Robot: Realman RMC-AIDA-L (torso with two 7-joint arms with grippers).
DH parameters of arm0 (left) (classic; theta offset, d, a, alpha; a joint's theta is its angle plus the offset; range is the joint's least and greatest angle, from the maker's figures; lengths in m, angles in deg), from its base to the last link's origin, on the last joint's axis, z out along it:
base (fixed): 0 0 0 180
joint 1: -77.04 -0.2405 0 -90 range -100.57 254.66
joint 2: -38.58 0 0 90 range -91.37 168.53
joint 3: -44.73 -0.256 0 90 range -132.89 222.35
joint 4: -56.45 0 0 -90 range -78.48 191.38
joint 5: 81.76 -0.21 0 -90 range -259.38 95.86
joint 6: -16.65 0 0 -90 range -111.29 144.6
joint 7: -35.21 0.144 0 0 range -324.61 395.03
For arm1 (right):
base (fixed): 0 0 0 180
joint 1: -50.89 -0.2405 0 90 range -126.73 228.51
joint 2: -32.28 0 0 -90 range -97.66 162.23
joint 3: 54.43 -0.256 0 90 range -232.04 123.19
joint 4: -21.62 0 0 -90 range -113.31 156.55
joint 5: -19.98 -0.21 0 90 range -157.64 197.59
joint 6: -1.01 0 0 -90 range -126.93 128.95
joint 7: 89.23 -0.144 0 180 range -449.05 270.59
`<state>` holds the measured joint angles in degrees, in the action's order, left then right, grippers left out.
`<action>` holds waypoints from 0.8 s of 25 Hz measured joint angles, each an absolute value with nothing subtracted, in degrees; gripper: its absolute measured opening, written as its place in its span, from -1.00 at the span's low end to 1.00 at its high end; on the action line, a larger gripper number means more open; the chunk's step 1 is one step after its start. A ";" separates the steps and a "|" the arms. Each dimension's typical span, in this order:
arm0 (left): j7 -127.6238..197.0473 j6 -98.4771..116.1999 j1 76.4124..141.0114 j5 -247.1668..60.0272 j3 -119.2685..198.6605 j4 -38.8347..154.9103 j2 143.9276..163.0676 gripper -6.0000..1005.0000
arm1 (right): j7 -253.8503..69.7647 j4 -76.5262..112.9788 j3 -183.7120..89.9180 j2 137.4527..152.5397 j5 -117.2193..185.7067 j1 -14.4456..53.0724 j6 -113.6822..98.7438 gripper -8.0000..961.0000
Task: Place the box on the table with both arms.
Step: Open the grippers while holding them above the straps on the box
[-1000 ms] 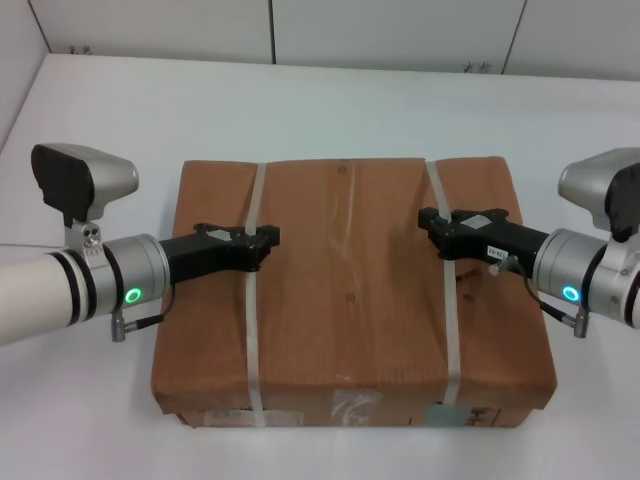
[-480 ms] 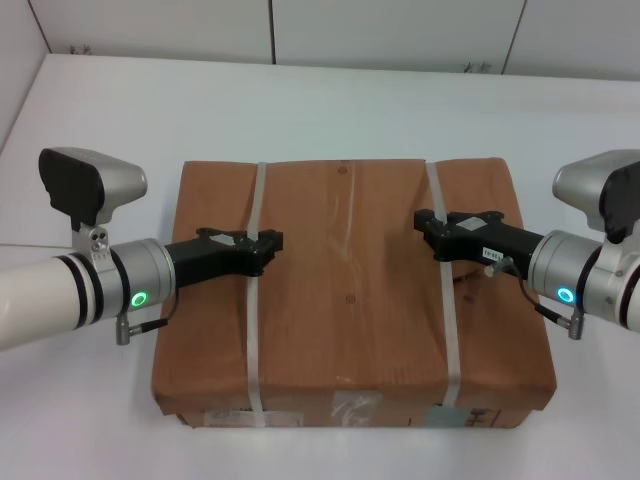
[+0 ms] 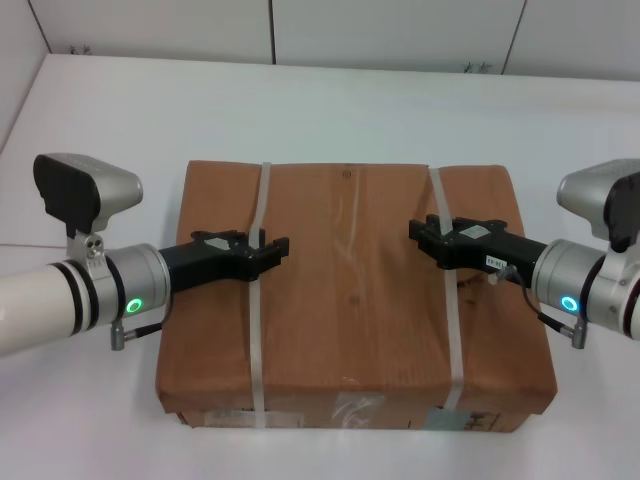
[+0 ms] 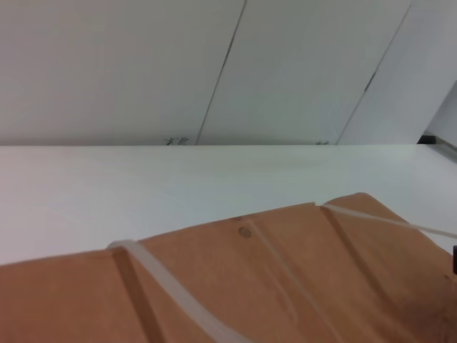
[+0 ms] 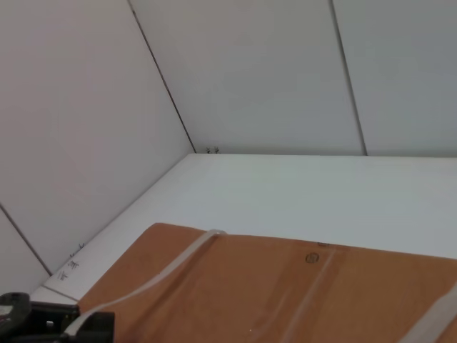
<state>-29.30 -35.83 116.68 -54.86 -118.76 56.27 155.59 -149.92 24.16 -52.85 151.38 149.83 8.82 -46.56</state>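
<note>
While the left gripper (image 3: 268,247) is reached in from the left over the top of the box (image 3: 352,290), its black fingers are set at the left strap (image 3: 258,300), which is seen pulled up slightly where the tips meet it; the fingers are opening on that strap. From the opposite side the right gripper (image 3: 425,233) is stretched in over the box top, and its tips are set at the right strap (image 3: 448,290), on which they are likewise opening. Behind each gripper a silver-white wrist with a ring light, green on the left and blue on the right, is seen, the left arm (image 3: 60,295) being held off the box's left edge and the right arm (image 3: 600,285) off its right edge. The box is seen on the table (image 3: 330,110), in the near middle of it, with its front face turned towards the robot and labels and clear tape shown along that face. In the left wrist view the far part of the box top (image 4: 285,279) and the left strap (image 4: 171,293) are shown against the white table (image 4: 143,186). In the right wrist view the left gripper (image 5: 50,321) is seen far off at its strap (image 5: 153,279). A panelled wall (image 3: 390,30) is seen behind the table.
</note>
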 joint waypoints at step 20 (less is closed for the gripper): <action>-29.50 -36.57 115.63 -54.86 -118.74 56.28 155.39 0.41 | -150.99 23.56 -54.56 151.38 149.26 11.92 -46.41 0.67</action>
<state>-29.50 -36.57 115.63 -54.86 -118.74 56.28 155.39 -150.99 23.56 -54.56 151.38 149.26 11.92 -46.41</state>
